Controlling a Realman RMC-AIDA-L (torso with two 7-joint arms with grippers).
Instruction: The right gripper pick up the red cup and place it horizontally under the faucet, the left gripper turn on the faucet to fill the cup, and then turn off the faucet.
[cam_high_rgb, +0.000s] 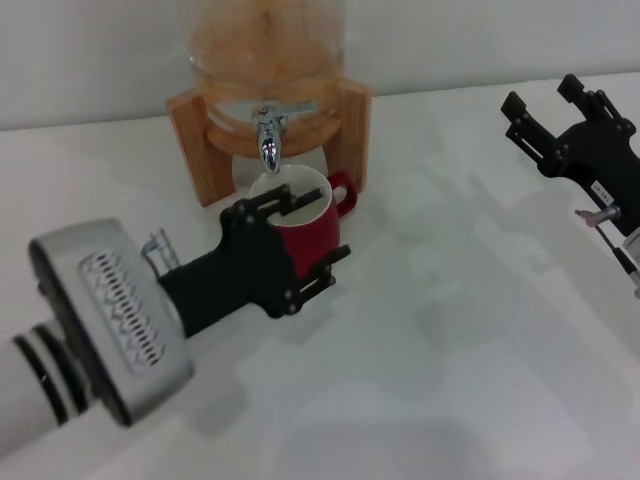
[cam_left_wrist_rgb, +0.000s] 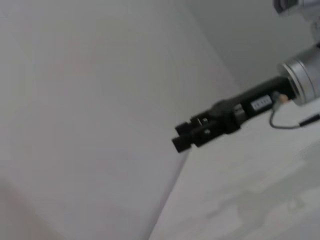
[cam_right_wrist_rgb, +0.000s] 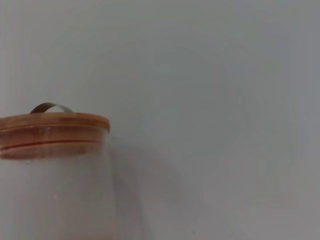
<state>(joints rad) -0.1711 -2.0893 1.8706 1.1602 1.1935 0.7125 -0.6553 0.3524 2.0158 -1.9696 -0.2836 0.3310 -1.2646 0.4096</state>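
While the left pincer (cam_high_rgb: 300, 230) clasps the red cup (cam_high_rgb: 312, 242) under the faucet (cam_high_rgb: 268, 142), the right pincer (cam_high_rgb: 545, 100) hangs spread, label unreadable.

Red cup (cam_high_rgb: 308, 232), white inside; chrome faucet (cam_high_rgb: 269, 138); tan wooden stand (cam_high_rgb: 196, 140); black left gripper (cam_high_rgb: 283, 245); white table (cam_high_rgb: 450, 330).

A white table (cam_high_rgb: 450, 380) carries the wooden-framed drink dispenser (cam_high_rgb: 195, 150) — and the red cup (cam_high_rgb: 305, 232) under its faucet (cam_high_rgb: 268, 135).
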